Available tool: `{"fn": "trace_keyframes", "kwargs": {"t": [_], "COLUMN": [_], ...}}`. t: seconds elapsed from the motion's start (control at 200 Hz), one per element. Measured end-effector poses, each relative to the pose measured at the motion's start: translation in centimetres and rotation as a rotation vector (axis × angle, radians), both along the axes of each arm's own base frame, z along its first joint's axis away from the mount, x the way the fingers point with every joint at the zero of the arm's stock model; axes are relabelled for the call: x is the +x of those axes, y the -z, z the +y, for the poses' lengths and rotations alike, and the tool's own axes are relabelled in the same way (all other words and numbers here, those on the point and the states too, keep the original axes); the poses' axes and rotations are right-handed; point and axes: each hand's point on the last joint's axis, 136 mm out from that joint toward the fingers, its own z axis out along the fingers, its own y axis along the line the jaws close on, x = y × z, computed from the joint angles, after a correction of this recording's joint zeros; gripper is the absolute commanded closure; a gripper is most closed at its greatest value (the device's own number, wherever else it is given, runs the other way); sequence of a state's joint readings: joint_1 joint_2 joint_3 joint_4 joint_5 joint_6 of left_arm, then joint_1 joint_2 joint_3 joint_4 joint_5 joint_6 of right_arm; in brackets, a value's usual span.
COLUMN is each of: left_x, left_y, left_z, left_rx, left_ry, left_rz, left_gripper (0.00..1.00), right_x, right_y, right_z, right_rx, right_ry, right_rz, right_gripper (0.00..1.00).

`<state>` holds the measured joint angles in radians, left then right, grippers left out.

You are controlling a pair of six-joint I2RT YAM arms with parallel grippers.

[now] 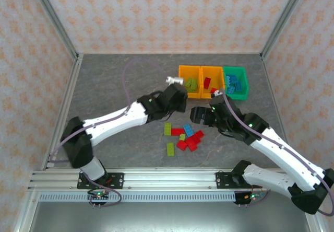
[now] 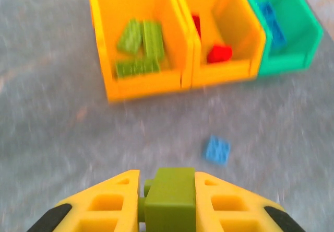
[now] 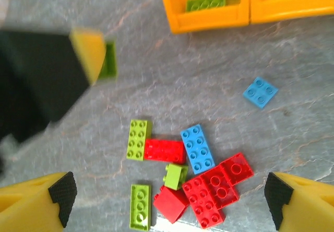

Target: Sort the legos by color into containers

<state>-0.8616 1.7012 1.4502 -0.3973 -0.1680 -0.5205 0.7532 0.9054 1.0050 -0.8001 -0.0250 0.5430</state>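
Observation:
My left gripper (image 2: 168, 200) is shut on a lime green lego (image 2: 169, 195), above the table short of the bins (image 1: 180, 95). The left orange container (image 2: 136, 80) holds lime legos (image 2: 140, 44). Red legos (image 2: 219, 53) lie in the middle orange container (image 2: 224, 71), and blue ones (image 2: 271, 20) in the green container (image 2: 284, 59). My right gripper (image 3: 169, 198) hangs open over a pile of loose legos (image 1: 183, 136): red (image 3: 219, 187), lime (image 3: 139, 139) and a blue one (image 3: 197, 149). A small blue lego (image 3: 260, 92) lies apart, nearer the bins.
The two arms are close together above the pile; the left gripper with its lime lego (image 3: 108, 59) shows at the upper left of the right wrist view. The three bins (image 1: 213, 80) stand side by side at the back right. Patterned walls enclose the grey table (image 1: 115, 80).

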Motion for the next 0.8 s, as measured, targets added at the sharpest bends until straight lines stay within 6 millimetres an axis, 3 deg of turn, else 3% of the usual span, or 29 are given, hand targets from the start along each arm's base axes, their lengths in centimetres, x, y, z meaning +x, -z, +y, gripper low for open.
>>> {"fn": "trace_keyframes", "kwargs": {"t": [0.105,0.215,0.36,0.46,0.546,0.681,0.801], "left_x": [6.2,12.3,16.6,17.0,16.8,15.8,11.8], "left_y": [0.3,2.6,6.8,9.0,9.3,7.5,3.2], "left_z": [-1.3,-2.9,-4.1,-4.2,-4.2,-4.1,-3.0], "left_rx": [0.042,0.099,0.17,0.213,0.229,0.219,0.201], "left_ry": [-0.061,-0.098,-0.103,-0.086,-0.071,-0.047,-0.002], "left_rz": [-0.055,-0.085,-0.079,-0.057,-0.049,-0.061,-0.089], "left_gripper": [0.81,0.77,0.61,0.58,0.55,0.52,0.51], "right_x": [-0.3,-0.4,-0.6,-0.9,-1.3,-1.7,-1.7], "right_y": [-0.5,-0.9,-0.9,-1.1,-1.1,0.0,1.9], "right_z": [-1.1,-1.4,-1.4,-1.7,-2.0,-2.4,-2.3], "right_rx": [0.024,0.048,0.064,0.078,0.088,0.072,0.034], "right_ry": [0.044,0.065,0.077,0.082,0.087,0.091,0.093], "right_rz": [-0.03,-0.038,-0.026,-0.027,-0.031,-0.01,0.031], "right_gripper": [0.04,0.04,0.04,0.04,0.04,0.04,0.04]}}
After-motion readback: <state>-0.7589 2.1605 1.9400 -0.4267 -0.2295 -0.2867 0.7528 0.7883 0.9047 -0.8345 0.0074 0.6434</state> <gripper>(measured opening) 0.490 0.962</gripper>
